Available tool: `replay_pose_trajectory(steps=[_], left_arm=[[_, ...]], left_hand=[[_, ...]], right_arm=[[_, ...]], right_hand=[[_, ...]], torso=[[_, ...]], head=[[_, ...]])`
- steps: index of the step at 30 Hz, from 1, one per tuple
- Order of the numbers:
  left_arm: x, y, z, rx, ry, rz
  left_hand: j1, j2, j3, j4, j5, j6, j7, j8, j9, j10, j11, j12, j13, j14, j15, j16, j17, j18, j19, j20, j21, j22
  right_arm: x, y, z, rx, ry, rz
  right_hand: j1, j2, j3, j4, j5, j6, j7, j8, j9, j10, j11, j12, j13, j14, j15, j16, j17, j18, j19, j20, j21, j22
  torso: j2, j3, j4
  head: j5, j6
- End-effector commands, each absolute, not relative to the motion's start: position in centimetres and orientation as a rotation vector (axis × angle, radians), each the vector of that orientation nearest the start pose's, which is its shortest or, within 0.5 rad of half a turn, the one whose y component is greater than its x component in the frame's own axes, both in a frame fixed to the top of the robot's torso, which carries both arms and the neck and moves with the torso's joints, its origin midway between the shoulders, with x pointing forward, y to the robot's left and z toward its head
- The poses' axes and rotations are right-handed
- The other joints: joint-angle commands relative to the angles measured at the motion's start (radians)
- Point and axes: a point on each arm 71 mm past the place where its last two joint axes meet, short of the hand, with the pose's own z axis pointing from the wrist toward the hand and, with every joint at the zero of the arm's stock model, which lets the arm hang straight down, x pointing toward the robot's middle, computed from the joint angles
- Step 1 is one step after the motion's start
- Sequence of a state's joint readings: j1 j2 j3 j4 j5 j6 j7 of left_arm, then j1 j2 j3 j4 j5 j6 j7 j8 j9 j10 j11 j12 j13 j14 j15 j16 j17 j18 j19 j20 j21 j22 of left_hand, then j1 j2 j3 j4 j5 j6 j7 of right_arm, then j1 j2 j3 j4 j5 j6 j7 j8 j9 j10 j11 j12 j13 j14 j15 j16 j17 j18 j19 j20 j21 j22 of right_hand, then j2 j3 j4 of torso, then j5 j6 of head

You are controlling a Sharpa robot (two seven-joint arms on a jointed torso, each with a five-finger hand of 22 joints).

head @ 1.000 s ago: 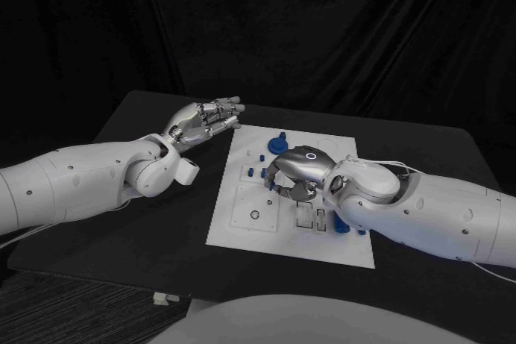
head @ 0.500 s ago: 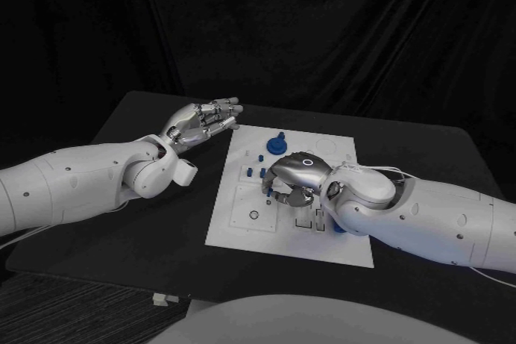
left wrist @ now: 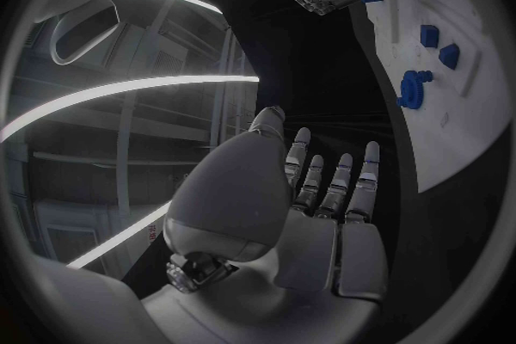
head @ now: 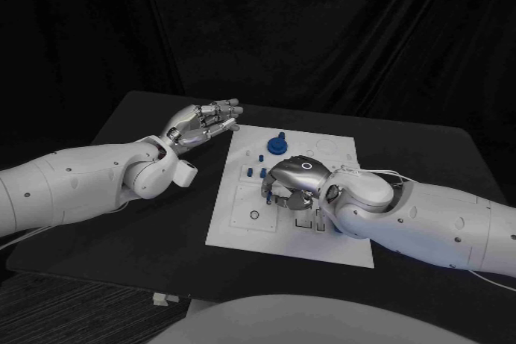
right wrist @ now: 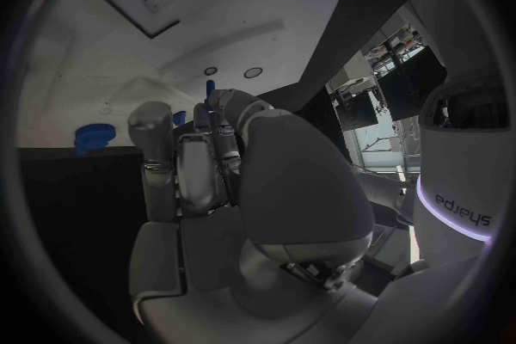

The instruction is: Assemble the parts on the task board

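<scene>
Where nearest the robot, task board [head: 242, 224]: white plate, flat on black surface [head: 129, 232]. Over its middle, right hand [head: 292, 181], fingers [right wrist: 193, 168] curled downward; whether anything is pinched, cannot tell. Beyond, small blue parts [head: 253, 170], then blue knobbed part [head: 277, 143] upright on board. Judged light, rigid, smooth; best pinched by sides. Farthest, left hand [head: 204, 122] beside board's far corner, fingers [left wrist: 339, 181] fairly straight, holding nothing.

Black table [head: 129, 210] — dark curtain [head: 355, 45] behind
</scene>
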State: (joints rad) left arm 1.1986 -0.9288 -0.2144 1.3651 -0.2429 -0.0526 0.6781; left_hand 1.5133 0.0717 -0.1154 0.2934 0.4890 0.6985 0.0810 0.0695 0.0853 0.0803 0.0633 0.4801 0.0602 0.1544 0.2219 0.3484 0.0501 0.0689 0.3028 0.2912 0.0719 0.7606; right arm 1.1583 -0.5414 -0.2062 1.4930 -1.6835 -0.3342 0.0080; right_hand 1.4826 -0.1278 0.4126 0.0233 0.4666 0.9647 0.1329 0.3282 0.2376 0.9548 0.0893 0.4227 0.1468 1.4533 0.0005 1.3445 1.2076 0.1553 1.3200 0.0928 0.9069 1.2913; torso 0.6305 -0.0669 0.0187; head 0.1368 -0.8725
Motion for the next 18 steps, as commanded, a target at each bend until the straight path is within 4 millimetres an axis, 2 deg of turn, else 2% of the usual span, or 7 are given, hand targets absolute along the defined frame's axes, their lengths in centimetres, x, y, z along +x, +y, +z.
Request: replay_pose_trajectory(steps=[1,18], left_arm=[[47.19,28.54,-21.21,-0.623,1.290,-1.722],[47.17,28.41,-21.36,-0.628,1.300,-1.728]], left_hand=[[0.007,0.002,0.005,-0.007,0.013,-0.004,0.008,-0.007,-0.009,-0.005,0.010,0.012,-0.010,0.007,0.006,0.007,-0.002,0.004,-0.004,0.000,0.008,-0.002],[0.008,0.004,0.005,-0.007,0.013,-0.004,0.009,-0.007,-0.009,-0.006,0.011,0.012,-0.010,0.007,0.006,0.007,-0.002,0.004,-0.006,0.000,0.007,-0.004]], right_arm=[[42.21,-4.93,-25.11,-0.663,1.637,0.886],[42.12,-4.99,-25.72,-0.667,1.667,0.875]], right_hand=[[-0.010,-0.001,0.056,-0.003,0.001,-0.002,0.007,-0.014,0.009,0.076,-0.015,0.019,0.028,-0.001,-0.008,-0.002,-0.004,-0.030,-0.007,0.000,0.015,0.116],[-0.010,-0.001,0.056,-0.005,0.002,-0.002,0.007,-0.016,0.009,0.079,-0.016,0.021,0.028,-0.003,-0.008,-0.005,-0.009,-0.029,-0.010,0.000,0.009,0.114]], torso=[[0.000,-0.0003,0.0000],[0.000,-0.0002,-0.0001]], head=[[-0.002,0.000],[-0.004,0.000]])
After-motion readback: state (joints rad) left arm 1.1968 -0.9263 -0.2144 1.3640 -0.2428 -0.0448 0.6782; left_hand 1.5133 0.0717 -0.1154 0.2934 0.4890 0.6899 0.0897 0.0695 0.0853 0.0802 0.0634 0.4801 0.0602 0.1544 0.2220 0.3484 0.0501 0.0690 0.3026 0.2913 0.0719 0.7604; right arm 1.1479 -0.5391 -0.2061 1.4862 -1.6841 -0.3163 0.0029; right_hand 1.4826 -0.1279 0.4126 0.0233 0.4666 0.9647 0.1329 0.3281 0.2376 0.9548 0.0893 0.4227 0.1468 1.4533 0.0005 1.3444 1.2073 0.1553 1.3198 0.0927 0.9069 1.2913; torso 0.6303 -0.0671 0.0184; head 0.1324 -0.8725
